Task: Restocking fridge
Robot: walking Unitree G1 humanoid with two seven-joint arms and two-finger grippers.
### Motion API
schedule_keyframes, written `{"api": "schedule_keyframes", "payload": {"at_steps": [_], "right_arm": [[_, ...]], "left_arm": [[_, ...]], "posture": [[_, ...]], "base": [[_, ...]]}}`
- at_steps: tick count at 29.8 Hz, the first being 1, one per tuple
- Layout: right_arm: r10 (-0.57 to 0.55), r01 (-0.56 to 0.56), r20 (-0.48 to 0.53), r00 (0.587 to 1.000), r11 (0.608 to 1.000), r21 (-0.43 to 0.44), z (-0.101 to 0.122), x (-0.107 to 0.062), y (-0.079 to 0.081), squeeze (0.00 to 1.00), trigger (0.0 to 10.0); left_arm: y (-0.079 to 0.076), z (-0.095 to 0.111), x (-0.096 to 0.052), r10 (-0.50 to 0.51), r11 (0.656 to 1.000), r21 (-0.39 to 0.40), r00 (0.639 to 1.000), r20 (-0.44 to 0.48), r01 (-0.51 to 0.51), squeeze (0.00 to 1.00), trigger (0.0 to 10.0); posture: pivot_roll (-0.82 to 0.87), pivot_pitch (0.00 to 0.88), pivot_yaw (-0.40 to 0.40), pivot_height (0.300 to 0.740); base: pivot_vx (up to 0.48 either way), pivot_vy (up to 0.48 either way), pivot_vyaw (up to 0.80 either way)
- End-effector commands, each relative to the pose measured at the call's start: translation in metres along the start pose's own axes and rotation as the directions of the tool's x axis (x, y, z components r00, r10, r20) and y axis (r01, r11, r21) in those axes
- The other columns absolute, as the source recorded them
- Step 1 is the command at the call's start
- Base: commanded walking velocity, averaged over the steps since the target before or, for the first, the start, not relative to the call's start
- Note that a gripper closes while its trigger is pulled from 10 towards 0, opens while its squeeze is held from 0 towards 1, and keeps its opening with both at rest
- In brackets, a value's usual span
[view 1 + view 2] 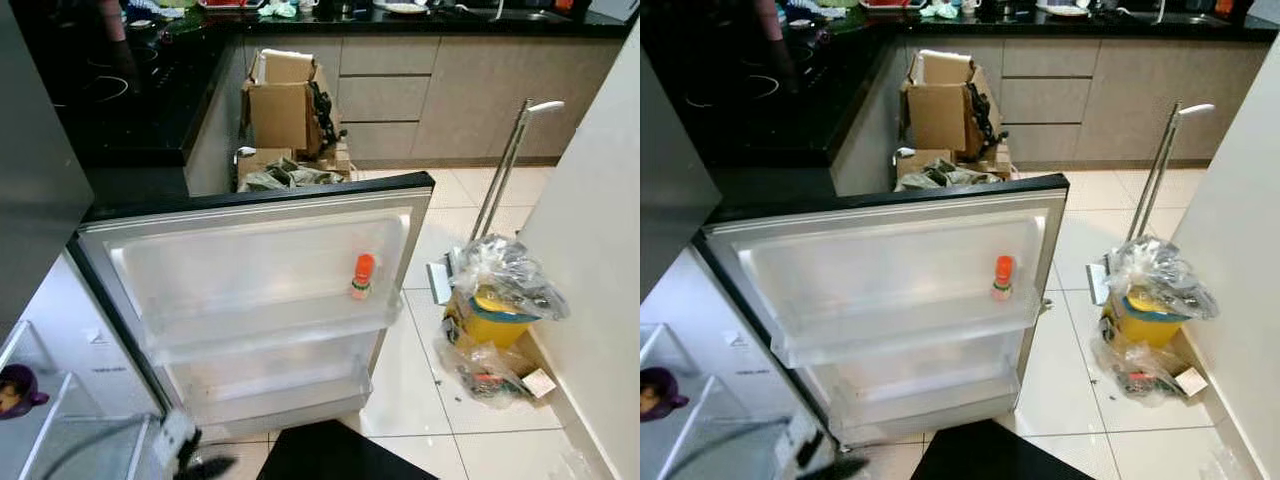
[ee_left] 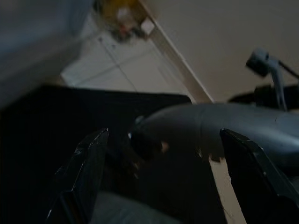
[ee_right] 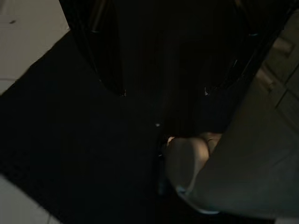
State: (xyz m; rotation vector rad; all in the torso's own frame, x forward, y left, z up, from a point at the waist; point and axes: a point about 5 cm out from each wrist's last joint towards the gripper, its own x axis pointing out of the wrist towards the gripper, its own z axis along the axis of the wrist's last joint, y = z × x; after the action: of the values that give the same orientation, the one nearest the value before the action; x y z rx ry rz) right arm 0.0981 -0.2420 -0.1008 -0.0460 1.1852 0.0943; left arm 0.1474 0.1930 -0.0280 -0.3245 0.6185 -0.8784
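The fridge door point(image 1: 250, 260) stands wide open in front of me, its white inner shelves facing me. A small bottle with an orange cap point(image 1: 362, 276) stands upright at the right end of the upper door shelf. Inside the fridge at the far left are glass shelves point(image 1: 70, 440) and a purple object point(image 1: 16, 390). My left gripper point(image 1: 195, 460) hangs low by the door's bottom corner, blurred; in the left wrist view its fingers point(image 2: 84, 168) are spread wide and hold nothing. My right gripper point(image 3: 163, 91) hangs in shade over a black mat, fingers apart and empty.
A black mat point(image 1: 340, 455) lies on the tiled floor below the door. A yellow bin with plastic bags point(image 1: 497, 305) and a long-handled dustpan point(image 1: 505, 175) stand by the right wall. Cardboard boxes point(image 1: 285, 110) sit beyond the door, beside the black counter point(image 1: 130, 110).
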Motion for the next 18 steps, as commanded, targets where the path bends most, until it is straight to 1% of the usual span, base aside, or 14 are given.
{"api": "schedule_keyframes", "payload": {"at_steps": [1,2,3,4,6,7,9,10,11,13,14,16,17,18], "right_arm": [[-0.011,0.011,0.000,1.000,1.000,-0.024,0.002,0.001,0.000,0.00,10.0],[-0.011,0.011,0.000,1.000,1.000,-0.024,0.002,0.001,0.000,0.00,10.0],[-0.018,0.018,0.005,1.000,0.999,-0.032,0.004,0.001,0.000,0.00,10.0],[-0.018,0.018,0.005,1.000,0.999,-0.032,0.004,0.001,0.000,0.00,10.0],[-0.034,0.035,0.014,0.999,0.998,-0.045,0.009,0.003,0.001,0.00,10.0],[-0.039,0.040,0.018,0.999,0.998,-0.050,0.011,0.003,0.001,0.00,10.0],[-0.044,0.045,0.025,0.999,0.998,-0.051,0.016,0.005,0.003,0.00,10.0],[-0.044,0.045,0.025,0.999,0.998,-0.051,0.016,0.005,0.003,0.00,10.0],[-0.043,0.045,0.028,0.999,0.998,-0.054,0.018,0.005,0.005,0.00,10.0],[-0.041,0.043,0.030,0.999,0.997,-0.070,0.021,0.007,0.007,0.00,10.0],[-0.041,0.043,0.030,0.999,0.997,-0.070,0.021,0.007,0.007,0.00,10.0],[-0.030,0.032,0.021,0.999,0.995,-0.099,0.020,0.007,0.008,0.00,10.0],[-0.032,0.033,0.010,0.999,0.992,-0.122,0.018,0.007,0.008,0.00,10.0],[-0.032,0.033,0.010,0.999,0.992,-0.122,0.018,0.007,0.008,0.00,10.0]], "left_arm": [[0.003,-0.025,0.000,0.122,0.989,-0.075,0.991,-0.049,-0.126,0.00,10.0],[0.003,-0.025,0.000,0.122,0.989,-0.075,0.991,-0.049,-0.126,0.00,10.0],[0.005,-0.033,0.000,0.180,0.976,-0.109,0.981,-0.068,-0.187,0.00,10.0],[0.005,-0.033,0.000,0.180,0.976,-0.109,0.981,-0.068,-0.187,0.00,10.0],[0.008,-0.053,0.002,0.286,0.934,-0.178,0.946,-0.151,-0.311,0.00,10.0],[0.008,-0.060,0.002,0.313,0.918,-0.196,0.933,-0.178,-0.346,0.00,10.0],[0.007,-0.073,0.005,0.369,0.880,-0.215,0.894,-0.253,-0.423,0.00,10.0],[0.007,-0.073,0.005,0.369,0.880,-0.215,0.894,-0.253,-0.423,0.00,10.0],[0.007,-0.075,0.007,0.383,0.870,-0.215,0.883,-0.272,-0.443,0.00,10.0],[0.007,-0.079,0.011,0.427,0.833,-0.240,0.855,-0.294,-0.498,0.00,10.0],[0.007,-0.079,0.011,0.427,0.833,-0.240,0.855,-0.294,-0.498,0.00,10.0],[0.008,-0.082,0.012,0.459,0.805,-0.255,0.834,-0.305,-0.536,0.00,10.0],[0.008,-0.084,0.010,0.489,0.780,-0.260,0.813,-0.317,-0.570,0.00,10.0],[0.008,-0.084,0.010,0.489,0.780,-0.260,0.813,-0.317,-0.570,0.00,10.0]], "posture": [[-0.03,0.028,-0.019,0.740],[-0.03,0.028,-0.019,0.740],[-0.03,0.027,-0.020,0.740],[-0.03,0.027,-0.020,0.740],[-0.03,0.021,-0.014,0.740],[-0.03,0.021,-0.014,0.740],[-0.02,0.014,-0.012,0.740],[-0.02,0.014,-0.012,0.740],[-0.02,0.015,-0.013,0.740],[-0.01,0.000,-0.028,0.740],[-0.01,0.000,-0.028,0.740],[-0.02,0.000,-0.022,0.740],[-0.02,0.000,-0.019,0.740],[-0.02,0.000,-0.019,0.740]], "base": [[0.000,0.000,0.00],[0.000,0.000,0.00],[0.000,0.000,0.00],[0.000,0.000,0.00],[0.000,0.000,0.00],[0.000,0.000,0.00],[0.000,0.000,0.00],[0.000,0.000,0.00],[0.000,0.000,0.00],[0.000,0.000,0.00],[0.000,0.000,0.00],[0.000,0.000,0.00],[0.000,0.000,0.00],[0.000,0.000,0.00]]}}
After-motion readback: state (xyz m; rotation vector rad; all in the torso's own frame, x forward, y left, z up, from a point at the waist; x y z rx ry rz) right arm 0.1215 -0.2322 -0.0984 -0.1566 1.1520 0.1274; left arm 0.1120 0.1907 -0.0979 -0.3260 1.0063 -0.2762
